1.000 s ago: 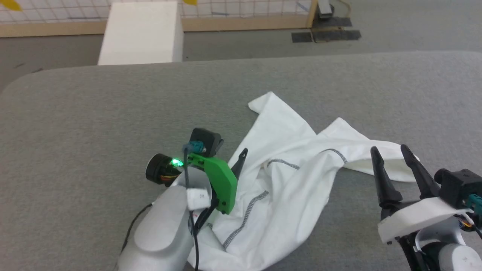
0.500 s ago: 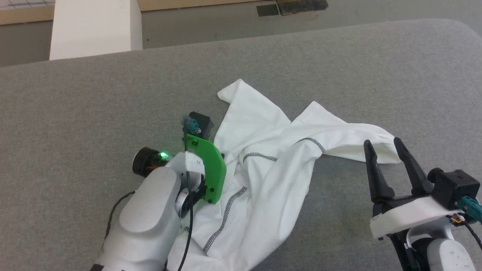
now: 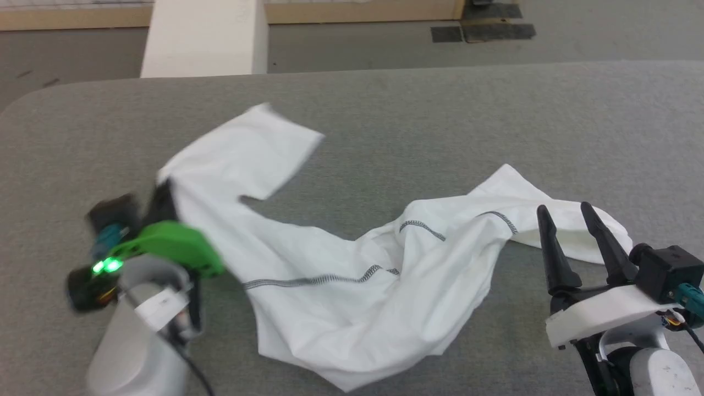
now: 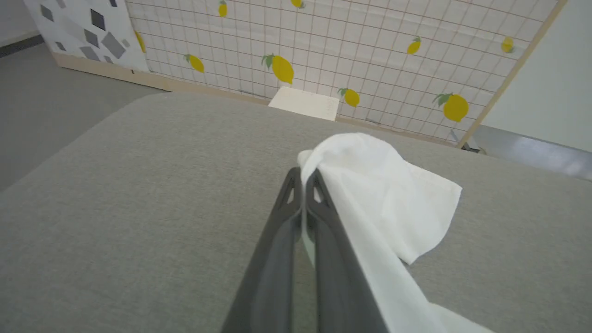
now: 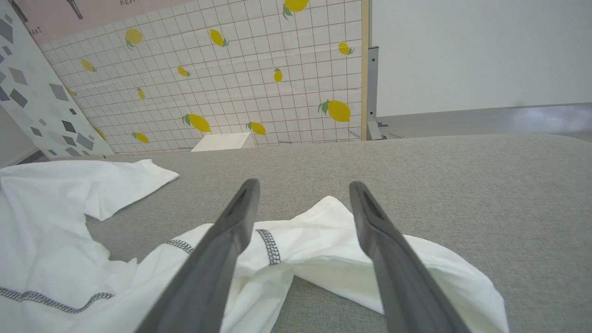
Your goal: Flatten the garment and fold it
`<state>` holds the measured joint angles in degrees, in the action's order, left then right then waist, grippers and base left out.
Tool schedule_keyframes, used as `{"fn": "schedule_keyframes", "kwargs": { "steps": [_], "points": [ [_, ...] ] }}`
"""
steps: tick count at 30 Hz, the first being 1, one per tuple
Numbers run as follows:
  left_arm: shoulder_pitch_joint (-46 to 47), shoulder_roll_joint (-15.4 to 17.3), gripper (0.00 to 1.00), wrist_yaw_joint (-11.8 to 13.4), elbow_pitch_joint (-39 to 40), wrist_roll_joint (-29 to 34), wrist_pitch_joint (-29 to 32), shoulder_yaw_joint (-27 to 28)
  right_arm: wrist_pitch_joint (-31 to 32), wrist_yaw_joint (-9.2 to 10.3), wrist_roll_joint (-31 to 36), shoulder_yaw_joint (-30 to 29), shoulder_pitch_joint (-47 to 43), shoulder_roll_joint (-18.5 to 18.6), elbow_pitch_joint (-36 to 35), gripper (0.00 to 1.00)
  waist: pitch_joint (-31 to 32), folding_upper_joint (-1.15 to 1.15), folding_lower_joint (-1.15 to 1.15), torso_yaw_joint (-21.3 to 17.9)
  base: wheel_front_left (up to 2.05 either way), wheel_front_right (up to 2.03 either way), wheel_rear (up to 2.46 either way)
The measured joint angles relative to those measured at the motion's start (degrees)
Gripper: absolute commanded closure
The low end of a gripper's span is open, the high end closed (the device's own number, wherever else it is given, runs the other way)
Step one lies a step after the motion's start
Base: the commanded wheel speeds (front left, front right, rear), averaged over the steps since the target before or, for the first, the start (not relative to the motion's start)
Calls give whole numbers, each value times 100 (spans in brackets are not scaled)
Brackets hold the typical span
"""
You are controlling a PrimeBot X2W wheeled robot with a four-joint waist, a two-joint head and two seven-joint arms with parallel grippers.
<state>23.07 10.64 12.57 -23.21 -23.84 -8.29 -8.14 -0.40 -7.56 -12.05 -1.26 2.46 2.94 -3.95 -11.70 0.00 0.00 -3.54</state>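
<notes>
Risk: thin white grey-stitched T-shirt (image 3: pixel 341 286) sprawls rumpled across grey padded desk (image 3: pixel 440 110) | left fingers (image 4: pixel 289 208) pinched shut on its edge, shallow hold could slip | right fingers (image 3: pixel 553 247) spread, empty, above other end, so a lone tug may bunch cloth

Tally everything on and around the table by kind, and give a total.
garment: 1
white box: 1
table: 1
pincers: 2 (left pincer shut on the garment, right pincer open)
Total: 5
</notes>
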Motion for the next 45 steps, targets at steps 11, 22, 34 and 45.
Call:
{"fn": "schedule_keyframes", "kwargs": {
  "steps": [11,22,34,45],
  "points": [
    [-1487,148,0,405,393,-628,386,653,773,0,276,-647,-146,-3,138,0,227,0,0,484,0,0,0],
    [-1584,-182,0,-88,1118,-281,-627,684,2585,-1,1484,-1044,717,-5,799,0,81,0,0,777,0,0,0],
    [-1511,-613,0,-592,1437,379,-645,966,4083,-1,1646,-1162,889,69,1269,100,-216,0,0,913,0,0,0],
    [-1457,-716,0,-731,1244,489,-645,1159,4370,-4,1491,-2644,-466,8,67,100,-35,0,0,656,0,0,0]
  ]
}}
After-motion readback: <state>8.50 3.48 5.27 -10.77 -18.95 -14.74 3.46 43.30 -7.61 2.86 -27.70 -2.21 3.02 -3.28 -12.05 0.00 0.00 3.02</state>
